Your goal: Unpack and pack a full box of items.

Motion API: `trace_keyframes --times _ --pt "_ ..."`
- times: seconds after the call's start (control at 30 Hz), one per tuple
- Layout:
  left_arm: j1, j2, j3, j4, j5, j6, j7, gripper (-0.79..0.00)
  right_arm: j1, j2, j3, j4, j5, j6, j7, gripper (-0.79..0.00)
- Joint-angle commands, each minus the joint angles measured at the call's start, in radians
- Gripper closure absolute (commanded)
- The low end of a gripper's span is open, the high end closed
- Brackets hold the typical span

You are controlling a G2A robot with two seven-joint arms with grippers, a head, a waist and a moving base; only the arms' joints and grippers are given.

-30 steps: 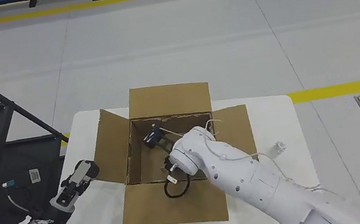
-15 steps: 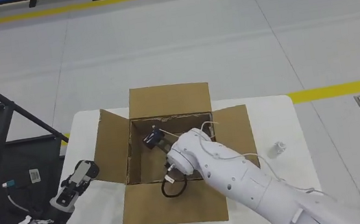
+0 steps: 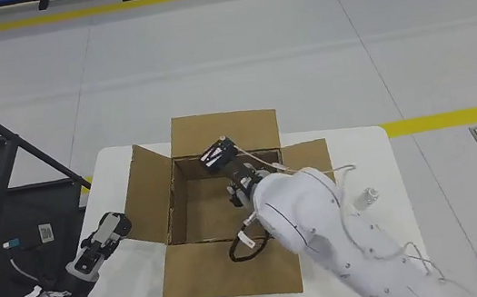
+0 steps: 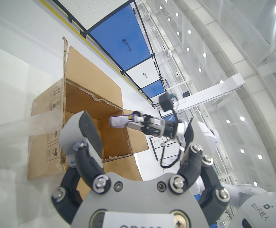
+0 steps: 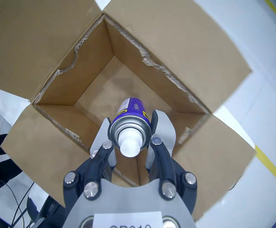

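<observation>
Right wrist view: can (image 5: 129, 110) hangs upright over the open box (image 5: 172, 54), my right gripper (image 5: 132, 121) clamped round it. Box floor looks bare, so I judge unpacking nearly finished, with repacking all ahead. Left gripper (image 4: 138, 127) sits beside the box, fingers apart, empty.

- Cardboard box (image 4: 38, 155), outer wall facing 9 o'clock: a column of black handling pictograms (image 4: 54, 104), with upward arrows topmost.
- Spray can (image 5: 131, 121): yellow and white label panels carry fine print, too small to read.
- Blue wall panels (image 4: 123, 43): a dark logo with a short word.
- White sticker (image 4: 138, 219) on the grey wrist plate: characters cut off at the edge.
</observation>
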Motion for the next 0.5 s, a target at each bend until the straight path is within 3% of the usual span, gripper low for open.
trace_keyframes --times 0.0,0.23,0.47 --pt "0.0 0.0 0.0 0.0 0.0 0.0 0.0 -0.785 -0.096 0.02 0.074 -0.204 -0.073 -0.028 0.064 0.0" --pt "0.0 0.0 0.0 0.0 0.0 0.0 0.0 -0.785 -0.347 0.054 0.24 -0.51 -0.242 -0.021 0.142 0.0" --pt "0.0 0.0 0.0 0.0 0.0 0.0 0.0 -0.785 -0.552 0.066 0.449 -0.515 -0.22 0.043 0.082 0.0"
